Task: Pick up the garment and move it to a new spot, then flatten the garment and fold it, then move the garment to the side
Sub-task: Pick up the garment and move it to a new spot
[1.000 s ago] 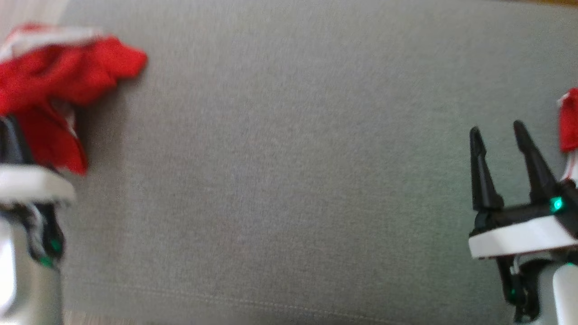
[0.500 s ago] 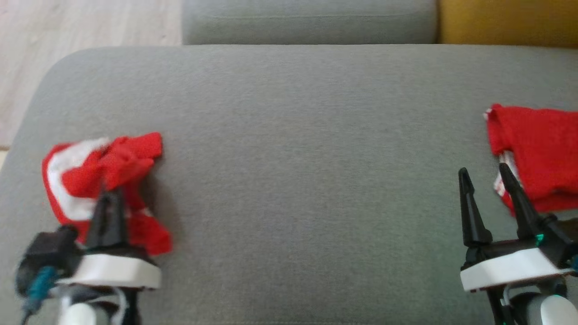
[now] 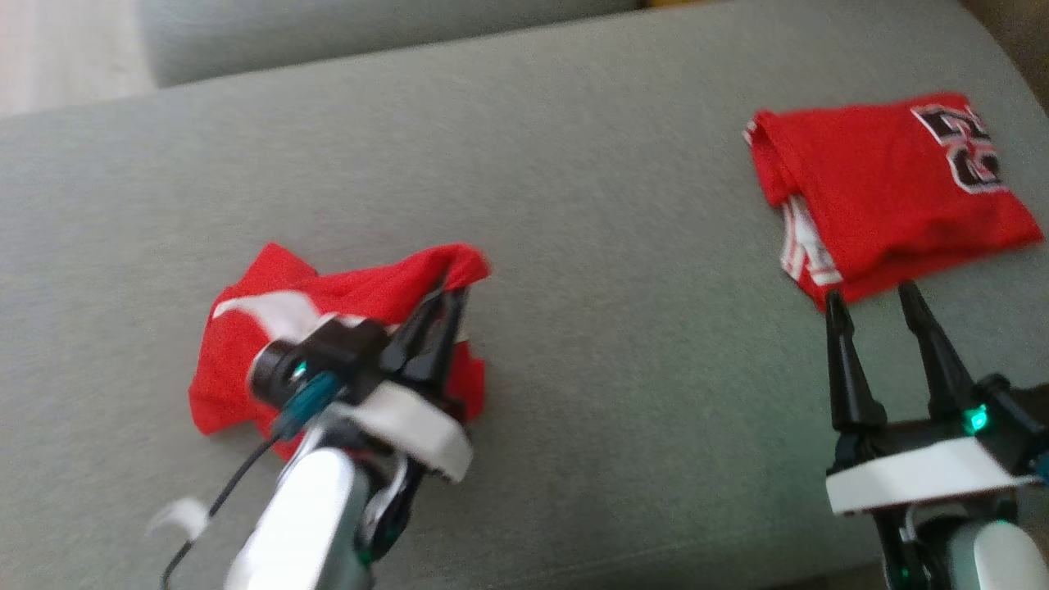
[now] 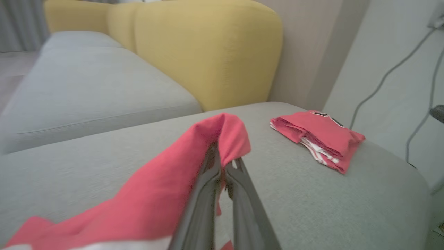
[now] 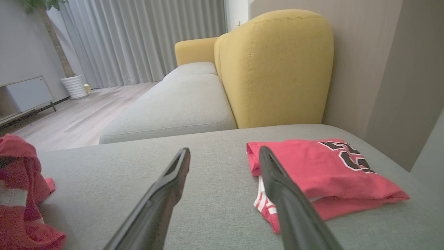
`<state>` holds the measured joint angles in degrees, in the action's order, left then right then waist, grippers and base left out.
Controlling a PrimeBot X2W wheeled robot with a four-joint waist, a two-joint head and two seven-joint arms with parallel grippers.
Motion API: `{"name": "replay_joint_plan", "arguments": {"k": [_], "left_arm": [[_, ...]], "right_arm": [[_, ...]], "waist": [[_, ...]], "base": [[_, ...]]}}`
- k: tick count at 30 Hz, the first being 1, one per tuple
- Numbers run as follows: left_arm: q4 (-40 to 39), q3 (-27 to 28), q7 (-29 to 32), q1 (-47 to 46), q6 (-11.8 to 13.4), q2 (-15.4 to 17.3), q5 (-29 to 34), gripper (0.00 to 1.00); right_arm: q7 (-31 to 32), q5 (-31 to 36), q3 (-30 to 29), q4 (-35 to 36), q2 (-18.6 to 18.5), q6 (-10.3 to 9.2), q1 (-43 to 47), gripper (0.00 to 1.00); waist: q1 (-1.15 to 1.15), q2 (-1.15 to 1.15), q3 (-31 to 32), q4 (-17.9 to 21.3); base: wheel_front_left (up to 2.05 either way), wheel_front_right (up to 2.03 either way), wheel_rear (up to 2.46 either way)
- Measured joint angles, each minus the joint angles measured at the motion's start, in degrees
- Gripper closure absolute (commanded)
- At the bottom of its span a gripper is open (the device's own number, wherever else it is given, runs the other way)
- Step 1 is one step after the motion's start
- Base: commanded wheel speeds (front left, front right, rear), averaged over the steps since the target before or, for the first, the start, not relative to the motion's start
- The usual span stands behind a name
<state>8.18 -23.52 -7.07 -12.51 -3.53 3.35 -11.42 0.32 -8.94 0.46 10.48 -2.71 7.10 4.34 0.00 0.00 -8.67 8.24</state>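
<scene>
At its tips the left end effector point(image 3: 451, 297) grips the crumpled garment point(image 3: 229, 377), whose bulk trails behind. The right end effector point(image 3: 870, 295) is open, well apart.

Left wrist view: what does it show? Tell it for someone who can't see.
The left tool is shut on a crumpled red garment on a grey sofa. A folded red jersey lies farther off on the right, with a yellow backrest behind.

You have a grey sofa seat point(image 5: 215, 166) before you, its yellow backrest point(image 5: 277, 69) against a beige wall point(image 5: 360, 69), with pale wood floor point(image 5: 76, 121) and long grey curtains point(image 5: 145, 38) beyond.
</scene>
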Motion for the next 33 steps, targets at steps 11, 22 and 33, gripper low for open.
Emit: {"name": "replay_joint_plan", "arguments": {"k": [11,22,33], "left_arm": [[13.66,-13.33,0.42,-11.29,2.63,-0.31,-10.29,0.91],[15.67,-20.14,-5.8,-14.45,4.14,-0.29,-15.15,0.0],[0.74,-10.55,-7.42,-7.5,13.74,4.47,-7.43,0.0]], "right_arm": [[-2.11,-2.43,0.98,-2.02,0.05,0.0,-3.22,0.0],[-3.34,-2.59,0.82,-3.98,0.1,0.0,-5.04,0.0],[-1.99,-0.35,0.71,-4.13,0.09,0.0,-4.73,0.0]], "waist": [[0.01,0.0,-7.79,6.74],[0.01,0.0,-8.75,4.75],[0.0,0.0,-3.39,-1.47]], "base": [[0.0,0.0,0.0],[0.0,0.0,0.0],[0.0,0.0,0.0]]}}
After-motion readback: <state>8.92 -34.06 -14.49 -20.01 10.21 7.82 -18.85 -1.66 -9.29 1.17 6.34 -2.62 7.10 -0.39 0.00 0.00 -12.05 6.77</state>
